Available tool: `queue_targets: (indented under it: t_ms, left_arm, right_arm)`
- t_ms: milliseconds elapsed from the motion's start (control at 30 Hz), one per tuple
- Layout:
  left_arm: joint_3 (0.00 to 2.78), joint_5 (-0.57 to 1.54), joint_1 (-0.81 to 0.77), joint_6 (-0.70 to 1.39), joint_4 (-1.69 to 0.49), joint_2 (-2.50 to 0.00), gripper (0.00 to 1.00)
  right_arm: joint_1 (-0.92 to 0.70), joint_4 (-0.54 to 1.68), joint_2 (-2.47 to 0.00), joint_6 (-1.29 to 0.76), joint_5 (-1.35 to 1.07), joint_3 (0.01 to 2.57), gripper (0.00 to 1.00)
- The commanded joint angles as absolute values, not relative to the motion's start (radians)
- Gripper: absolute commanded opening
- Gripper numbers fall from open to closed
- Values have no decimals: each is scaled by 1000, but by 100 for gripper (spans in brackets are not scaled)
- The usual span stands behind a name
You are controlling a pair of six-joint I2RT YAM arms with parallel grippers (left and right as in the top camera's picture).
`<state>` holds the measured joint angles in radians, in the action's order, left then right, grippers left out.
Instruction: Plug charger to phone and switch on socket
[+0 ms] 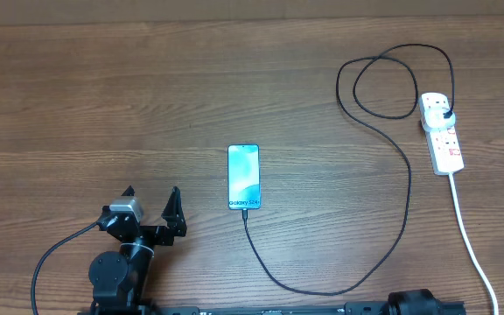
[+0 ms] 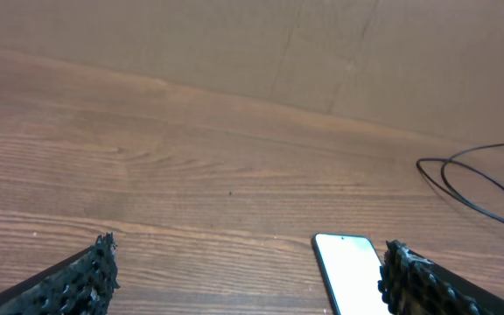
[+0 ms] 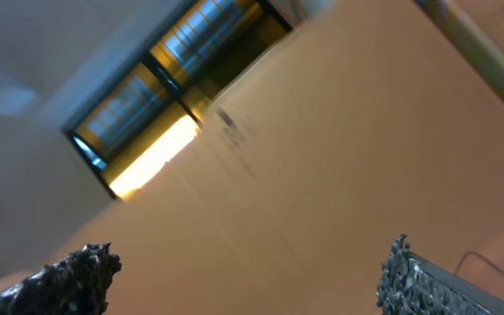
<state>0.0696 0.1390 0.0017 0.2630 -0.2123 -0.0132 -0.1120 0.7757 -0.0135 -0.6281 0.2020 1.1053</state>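
Phone (image 1: 243, 177) lies flat mid-table, screen lit. Charger cable (image 1: 409, 188) meets its near short edge; the connector looks seated but is too small to confirm. The cable sweeps right, loops at the far side and ends in the white plug (image 1: 447, 114), which sits in the far end of the power strip (image 1: 444, 144) at the right of the table (image 1: 77, 96). Thick white cord (image 1: 472, 245) trails to the near edge. Switch position unreadable. Left gripper (image 1: 151, 194) is wide open and empty, near the phone on its left. Right gripper (image 3: 248, 267) has its fingers spread wide, holding nothing, with its camera tilted up at a cardboard wall (image 3: 339, 149). Judgement: plugging looks done and the switch remains. The right arm sits nearer. Narrow the fingers, descend straight over the red-marked switch beside the plug and press with one fingertip. Keep clear of the cable loop and avoid shoving the strip.
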Motion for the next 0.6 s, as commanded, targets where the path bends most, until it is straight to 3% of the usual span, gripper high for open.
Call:
queue_targets:
  t_ms: [0,333,567]
  left_arm:
    - [65,147,6,270,-210,-7,100]
    - [65,147,6,270,-210,-7,100]
    - [65,147,6,270,-210,-7,99]
  right_arm:
    - [-116,682,-14,-630,209,871,100]
    - [-116,228,-14,-629,191,285,100]
    - [-116,187,-14,-629,224,159,100]
